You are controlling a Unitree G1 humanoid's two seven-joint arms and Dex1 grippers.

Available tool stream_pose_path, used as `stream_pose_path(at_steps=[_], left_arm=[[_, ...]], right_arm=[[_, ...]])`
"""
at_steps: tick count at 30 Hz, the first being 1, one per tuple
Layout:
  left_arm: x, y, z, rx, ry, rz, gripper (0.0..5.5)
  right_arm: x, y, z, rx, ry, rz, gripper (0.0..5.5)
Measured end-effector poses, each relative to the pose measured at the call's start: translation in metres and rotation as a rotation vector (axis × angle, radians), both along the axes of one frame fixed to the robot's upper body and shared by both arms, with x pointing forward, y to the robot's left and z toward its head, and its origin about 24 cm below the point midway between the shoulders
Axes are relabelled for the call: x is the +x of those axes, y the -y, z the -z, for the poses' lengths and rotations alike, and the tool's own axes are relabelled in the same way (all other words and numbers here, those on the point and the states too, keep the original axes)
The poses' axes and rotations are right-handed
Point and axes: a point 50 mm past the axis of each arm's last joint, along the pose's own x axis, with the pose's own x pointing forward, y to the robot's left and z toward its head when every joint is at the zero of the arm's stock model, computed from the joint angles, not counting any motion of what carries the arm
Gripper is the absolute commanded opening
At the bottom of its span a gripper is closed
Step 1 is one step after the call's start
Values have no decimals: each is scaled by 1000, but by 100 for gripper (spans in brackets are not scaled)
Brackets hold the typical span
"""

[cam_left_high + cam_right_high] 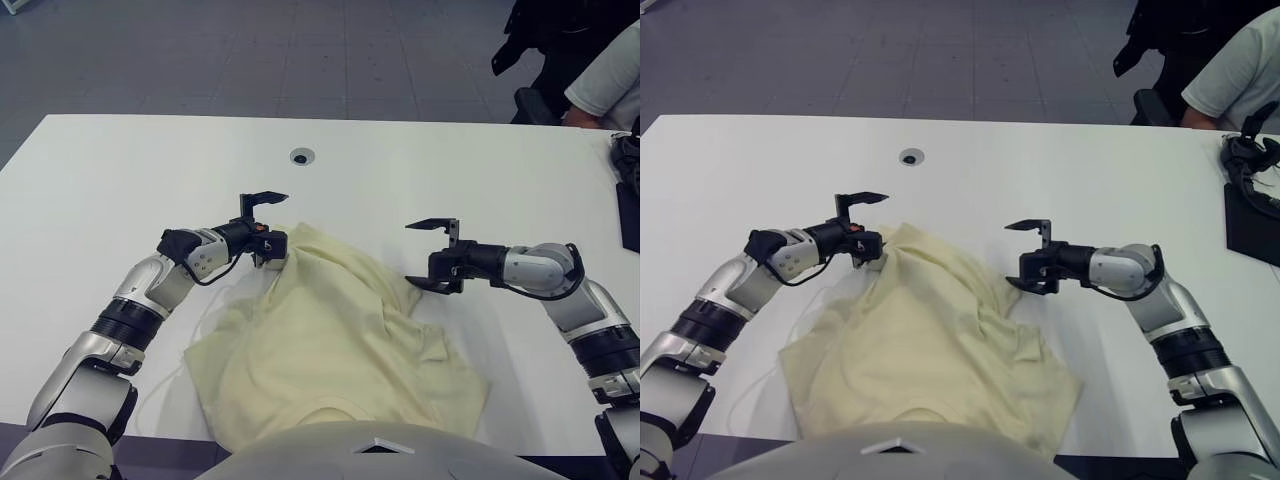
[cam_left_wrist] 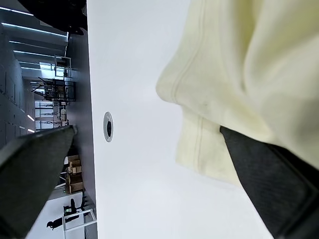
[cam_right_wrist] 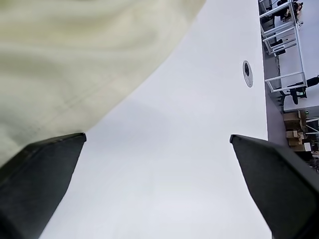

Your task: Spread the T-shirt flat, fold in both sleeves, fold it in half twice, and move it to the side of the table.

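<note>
The T-shirt (image 1: 330, 340), pale yellow, lies crumpled and unfolded on the white counter (image 1: 120, 180). Its bunched far end sits between the two hands, and the rest spreads back from them toward the robot's edge of the counter. Deep folds run across it. One hemmed edge shows in the left wrist view, doubled over on itself.

The left hand (image 1: 262, 230) is at the shirt's far left corner with its fingers wide apart, one raised above the other. The lower finger (image 2: 269, 189) lies against the hemmed cloth, and the upper one stands clear in the air over the counter. Nothing is pinched between them.

The right hand (image 1: 430, 255) is just beside the shirt's right-hand fold and is also spread open, one finger above the other. Its lower finger (image 3: 35, 174) sits close to the cloth edge. Whether it touches the cloth cannot be told. Bare counter lies between its two fingers.

A thin pale cord (image 1: 770, 375) loops on the counter behind the left hand, beside the shirt's left edge. A round cable hole (image 1: 302, 156) is set in the counter beyond the left hand, well apart from the cloth. Some black gear with cables (image 1: 1252, 210) rests at the counter's edge, far out past the right hand.
</note>
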Motion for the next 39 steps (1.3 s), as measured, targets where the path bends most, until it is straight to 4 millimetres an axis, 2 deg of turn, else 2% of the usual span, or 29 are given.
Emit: stream_pose_path(at_steps=[8, 11, 14, 16, 20, 24, 27, 33, 39], left_arm=[[-1, -1, 0, 4, 3, -1, 540], [-1, -1, 1, 1, 3, -5, 540], [-2, -2, 1, -3, 2, -9, 540], [-2, -2, 2, -4, 1, -11, 540], [-4, -3, 4, -8, -2, -14, 540], [-4, -3, 3, -8, -2, -14, 540], [-4, -3, 3, -10, 0, -12, 540], [-4, -2, 5, -9, -3, -14, 540], [11, 3, 11, -70, 11, -90, 540]], right_arm=[[18, 11, -3, -69, 149, 72, 538], [20, 4, -8, 23, 195, 75, 538], [17, -6, -22, 109, 204, 29, 538], [10, -11, -26, 150, 166, -11, 538], [-10, -5, -10, 89, -4, -47, 538], [-18, -1, -3, 19, -92, -64, 538], [-17, 0, -1, 7, -92, -61, 538], [18, 7, -1, -68, 77, 28, 538], [59, 37, -2, -141, 188, 257, 538]])
